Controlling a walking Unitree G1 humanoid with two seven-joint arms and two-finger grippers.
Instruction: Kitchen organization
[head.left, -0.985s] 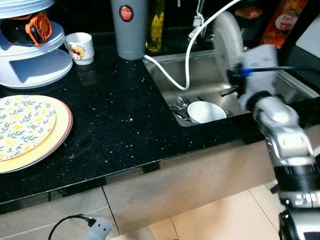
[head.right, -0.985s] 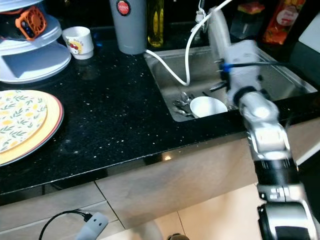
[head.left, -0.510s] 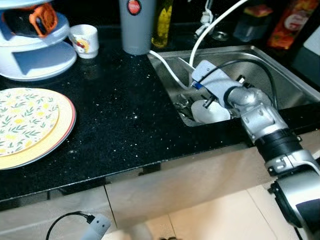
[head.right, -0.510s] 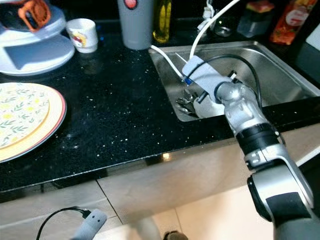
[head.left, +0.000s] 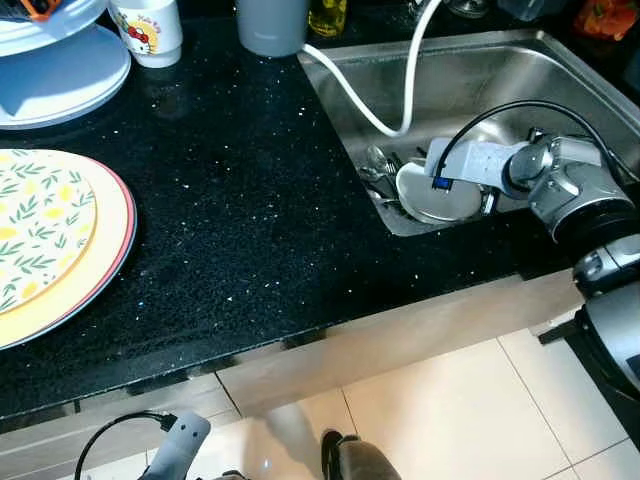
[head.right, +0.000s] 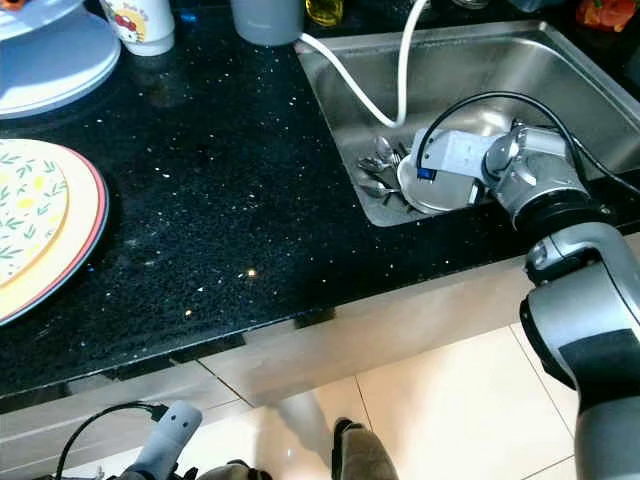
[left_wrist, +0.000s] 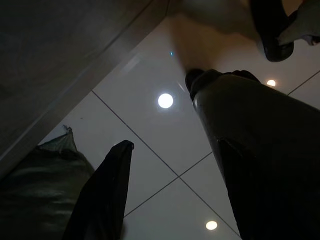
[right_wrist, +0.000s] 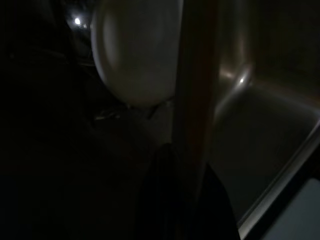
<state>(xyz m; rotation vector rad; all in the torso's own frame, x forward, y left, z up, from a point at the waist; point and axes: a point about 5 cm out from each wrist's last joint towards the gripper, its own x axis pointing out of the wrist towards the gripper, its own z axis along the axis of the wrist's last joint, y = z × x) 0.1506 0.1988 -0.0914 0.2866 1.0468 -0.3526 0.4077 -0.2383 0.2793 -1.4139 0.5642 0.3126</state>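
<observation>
My right arm reaches down into the steel sink (head.left: 500, 70). Its gripper (head.left: 445, 185) sits low at the sink's near left corner, mostly hidden behind the wrist housing. It is shut on a white plate (head.left: 430, 200), which lies nearly flat over the white bowl. In the right wrist view the plate's edge (right_wrist: 195, 100) runs along one dark finger (right_wrist: 165, 200), with the pale bowl (right_wrist: 135, 50) beyond. Spoons and forks (head.left: 378, 168) lie beside the plate. My left gripper (left_wrist: 170, 165) hangs open over the tiled floor.
A white hose (head.left: 405, 70) drops into the sink. On the black counter (head.left: 240, 200) sit stacked floral plates (head.left: 50, 240) at the left. A white rack (head.left: 60, 70), a printed mug (head.left: 148, 25) and a grey canister (head.left: 270, 20) stand at the back.
The right arm brought the plate down from upright above the sink to nearly flat over the bowl. The camera has tilted down and closer.
</observation>
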